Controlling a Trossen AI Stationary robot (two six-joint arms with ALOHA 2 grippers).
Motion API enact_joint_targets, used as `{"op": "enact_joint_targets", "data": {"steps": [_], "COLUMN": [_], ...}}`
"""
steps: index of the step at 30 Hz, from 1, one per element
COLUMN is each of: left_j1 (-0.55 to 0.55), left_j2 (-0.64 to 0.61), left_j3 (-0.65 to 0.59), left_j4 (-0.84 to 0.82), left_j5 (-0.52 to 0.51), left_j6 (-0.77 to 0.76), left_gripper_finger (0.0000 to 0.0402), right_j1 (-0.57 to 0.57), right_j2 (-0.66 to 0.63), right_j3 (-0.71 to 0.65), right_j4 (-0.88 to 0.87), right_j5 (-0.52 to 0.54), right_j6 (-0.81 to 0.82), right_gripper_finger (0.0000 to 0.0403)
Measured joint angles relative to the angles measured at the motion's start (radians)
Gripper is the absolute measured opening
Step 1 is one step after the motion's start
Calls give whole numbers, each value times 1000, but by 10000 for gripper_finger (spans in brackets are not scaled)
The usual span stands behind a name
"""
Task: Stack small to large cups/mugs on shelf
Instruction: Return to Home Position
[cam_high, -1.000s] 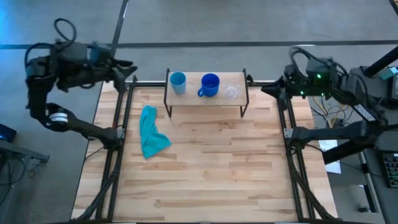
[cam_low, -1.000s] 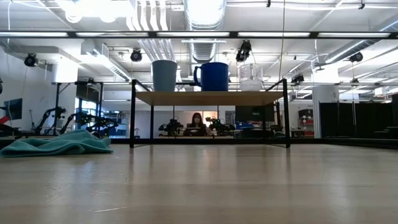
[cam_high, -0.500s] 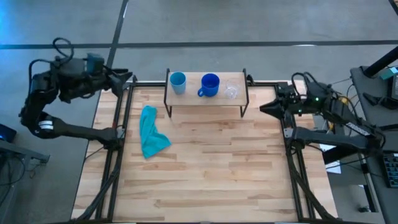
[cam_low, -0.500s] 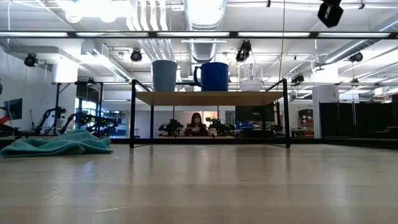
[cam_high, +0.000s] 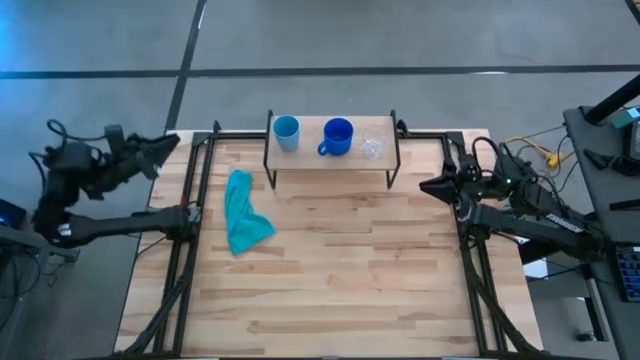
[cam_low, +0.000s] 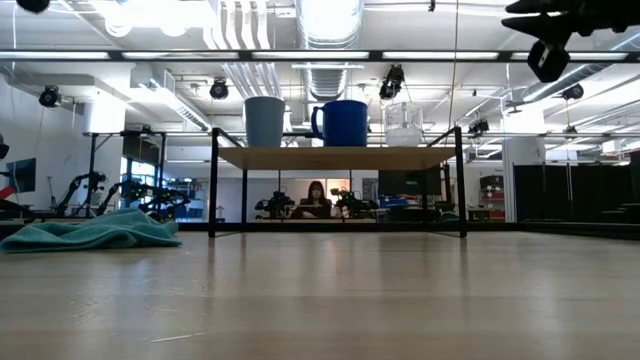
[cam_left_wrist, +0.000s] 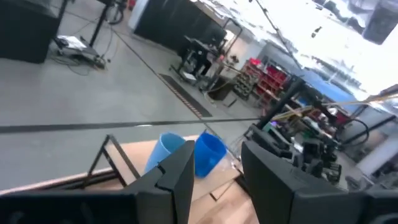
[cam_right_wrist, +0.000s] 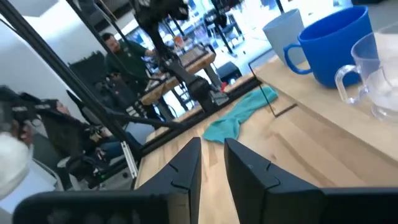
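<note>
1. Overhead, in the high view, the shelf (cam_high: 310, 157) stands at 12 o'clock on the worktop (cam_high: 340, 270). Three vessels stand on it in a row, each apart from the next. The light-blue cup (cam_high: 286, 130) is at the 9 o'clock end, the blue mug (cam_high: 338, 135) is in the middle, and the clear cup (cam_high: 372, 146) is toward 3 o'clock. A teal cloth (cam_high: 243, 213) lies on the worktop toward 10 o'clock. The left gripper (cam_high: 160, 148) hangs past the worktop's 10 o'clock corner. The right gripper (cam_high: 428, 187) is at the 2 o'clock edge. Both are well apart from the shelf.
2. In the low view all three vessels stand upright on the board, and the mug's handle points at the light-blue cup. The mug is the broadest, so it is probably the heaviest and stiff. A pinch over its wall at the rim, opposite the handle, looks safest. A person (cam_low: 317, 193) sits far behind.
3. In the left wrist view the left gripper's fingers stand a modest gap apart with nothing between them.
4. In the right wrist view the right gripper's fingers are parted only narrowly and are also empty. The clear cup shows a small handle. It looks smooth, light and possibly breakable, so it would want a gentle pinch over the rim. The handleless light-blue cup would take the same hold.
</note>
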Motion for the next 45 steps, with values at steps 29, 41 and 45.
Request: {"op": "enact_joint_targets", "data": {"steps": [29, 41, 45], "left_j1": [0, -1, 0], "left_j2": [-352, -377, -366], "left_j3": [-866, -1126, -1126], "left_j4": [592, 850, 842], "left_j5": [192, 381, 379], "left_j6": [56, 178, 207], "left_gripper_finger": [118, 118, 118], "right_j1": [0, 1, 0], "right_j2": [-232, -239, -238], "right_j3": [-518, -516, -516], "right_j4": [428, 473, 432], "right_j5": [-27, -32, -22], "right_j6": [117, -20, -99], "right_gripper_finger": [66, 66, 66]}}
